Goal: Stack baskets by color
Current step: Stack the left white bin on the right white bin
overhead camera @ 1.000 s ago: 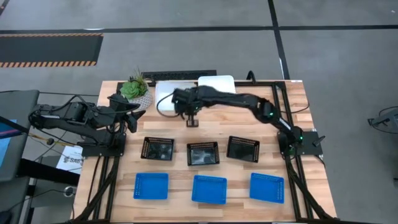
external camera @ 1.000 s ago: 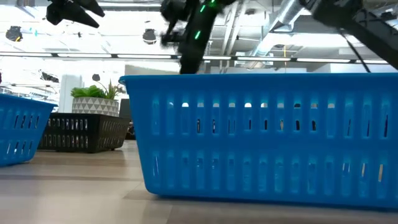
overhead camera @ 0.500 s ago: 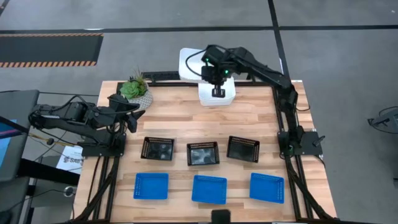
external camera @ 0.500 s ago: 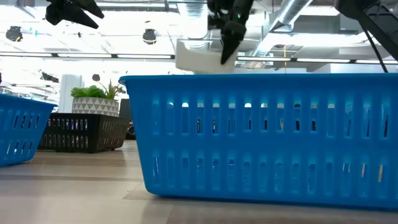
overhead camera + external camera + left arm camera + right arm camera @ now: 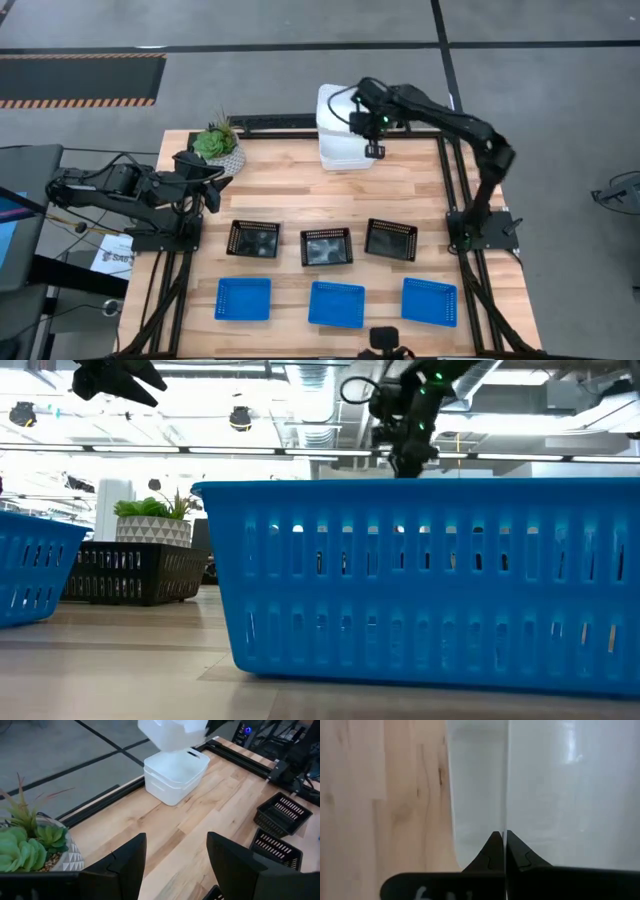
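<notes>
Nine baskets are in play on the wooden counter. Three blue baskets sit in a row along the near edge: one at the left, one in the middle and one at the right. In the low view the middle blue basket fills most of the foreground. Behind them stands a second row of three black mesh baskets, left, middle and right, each apart from its neighbours.

At the far edge of the counter, two white baskets rest nested one inside the other. A third white basket is lifted clear above them, held by the right end effector, whose fingers are clenched tight on the basket's wall. In the right wrist view the two dark fingers meet with only the thin white rim pinched between them, and the left wrist view shows the raised basket hanging over the nested pair.

The left end effector waits at the counter's far left corner, just beside a green potted succulent; its fingers stand parted and hold nothing.
</notes>
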